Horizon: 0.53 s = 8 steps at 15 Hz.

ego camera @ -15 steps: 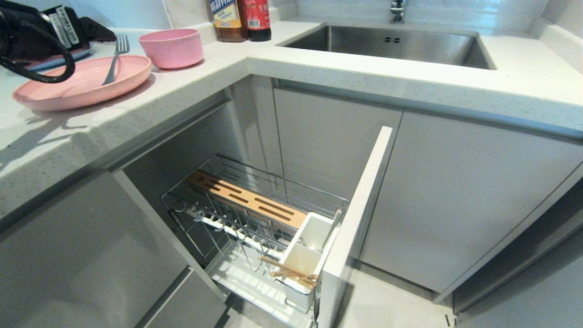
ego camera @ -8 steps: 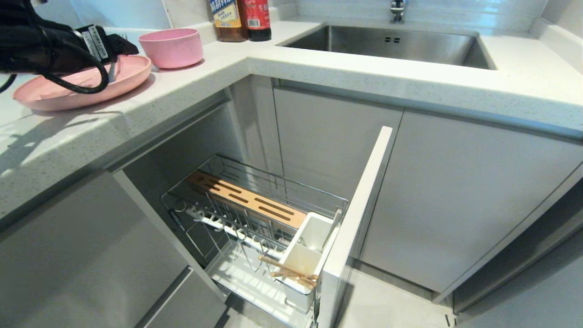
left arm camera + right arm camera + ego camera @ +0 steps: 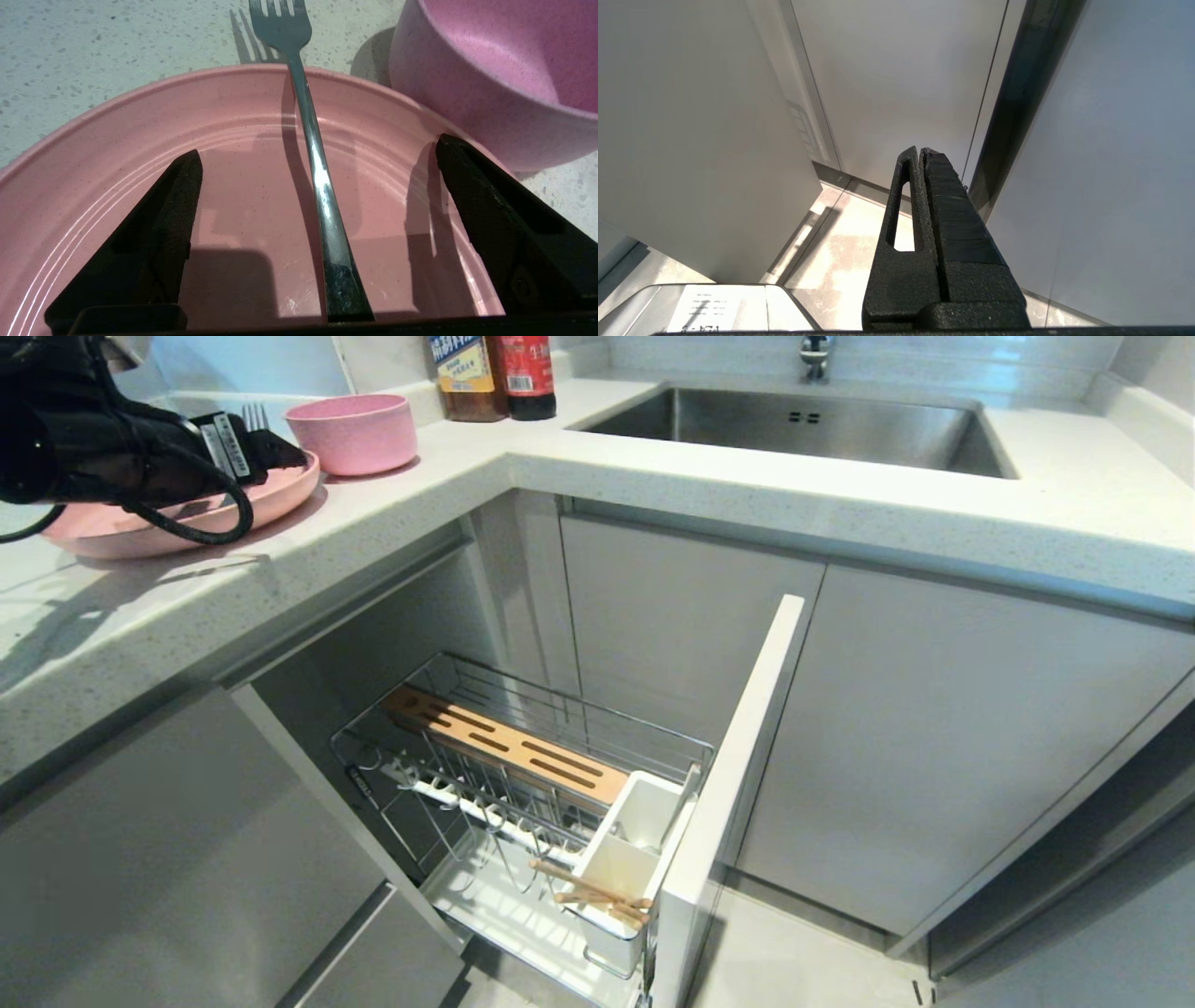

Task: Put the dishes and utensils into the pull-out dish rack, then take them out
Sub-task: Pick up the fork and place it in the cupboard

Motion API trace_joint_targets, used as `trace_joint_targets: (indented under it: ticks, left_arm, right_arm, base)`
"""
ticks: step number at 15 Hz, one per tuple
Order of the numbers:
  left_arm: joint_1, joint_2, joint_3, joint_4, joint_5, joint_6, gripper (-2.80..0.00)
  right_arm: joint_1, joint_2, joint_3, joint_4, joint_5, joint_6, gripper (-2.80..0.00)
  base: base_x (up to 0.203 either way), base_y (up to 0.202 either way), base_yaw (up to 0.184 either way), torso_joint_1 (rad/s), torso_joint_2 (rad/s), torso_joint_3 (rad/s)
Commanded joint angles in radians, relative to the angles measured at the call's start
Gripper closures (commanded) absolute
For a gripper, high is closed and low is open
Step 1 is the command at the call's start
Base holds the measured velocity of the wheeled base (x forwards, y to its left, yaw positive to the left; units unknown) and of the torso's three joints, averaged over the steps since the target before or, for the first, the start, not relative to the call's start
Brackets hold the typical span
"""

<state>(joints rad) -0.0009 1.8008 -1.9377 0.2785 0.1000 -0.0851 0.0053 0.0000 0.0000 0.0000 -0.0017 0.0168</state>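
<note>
The fork's [image 3: 312, 154] handle end was cut off beneath the left gripper [image 3: 317, 163], whose fingers stood spread wide either side of it, grasping nothing. The fork lay lengthwise across the pink plate [image 3: 117, 140], tines past the far rim over the speckled counter [image 3: 93, 42], beside the pink bowl [image 3: 490, 79]. The right gripper [image 3: 922, 154] hung clenched near cabinet panels.

From above, the left arm [image 3: 103, 457] covers most of the plate [image 3: 289, 485] and all of the fork [image 3: 250, 418] but its tines. The bottles [image 3: 493, 378] and tap [image 3: 815, 357] are cut off at the top edge. At the wrist, the fork's handle end slips under the gripper body, and the bowl [image 3: 504, 79] runs past the edge.
</note>
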Motion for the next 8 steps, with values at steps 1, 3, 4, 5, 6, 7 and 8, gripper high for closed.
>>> trace_joint_targets:
  ticks: [1,3,4,5,6,7,8]
  left_arm:
    - [-0.004,0.007,0.0,0.004,0.001,0.002,-2.8]
    - [-0.004,0.006,0.0,0.005,0.003,0.002,-2.8]
    - [-0.004,0.006,0.0,0.005,0.003,0.002,-2.8]
    - [-0.004,0.006,0.0,0.005,0.003,0.002,-2.8]
    - [-0.004,0.006,0.002,0.005,0.004,0.002,-2.8]
    - [-0.004,0.006,0.002,0.005,0.004,0.002,-2.8]
    - [-0.004,0.006,0.0,0.005,0.004,0.002,0.0]
  right_arm:
    - [0.001,0.0,0.002,0.0,0.0,0.0,0.0]
    - [0.0,0.0,0.002,0.0,0.0,0.0,0.0]
    - [0.001,0.0,0.002,0.0,0.0,0.0,0.0]
    - [0.001,0.0,0.002,0.0,0.0,0.0,0.0]
    - [0.001,0.0,0.002,0.0,0.0,0.0,0.0]
    - [0.001,0.0,0.002,-0.001,0.0,0.0,0.0]
    - [0.001,0.0,0.002,0.0,0.0,0.0,0.0]
  base:
    - [0.0,0.0,0.0,0.0,0.0,0.0]
    - [0.0,0.0,0.0,0.0,0.0,0.0]
    - [0.0,0.0,0.0,0.0,0.0,0.0]
    - [0.0,0.0,0.0,0.0,0.0,0.0]
    - [0.0,0.0,0.0,0.0,0.0,0.0]
    - [0.0,0.0,0.0,0.0,0.0,0.0]
    - [0.0,0.0,0.0,0.0,0.0,0.0]
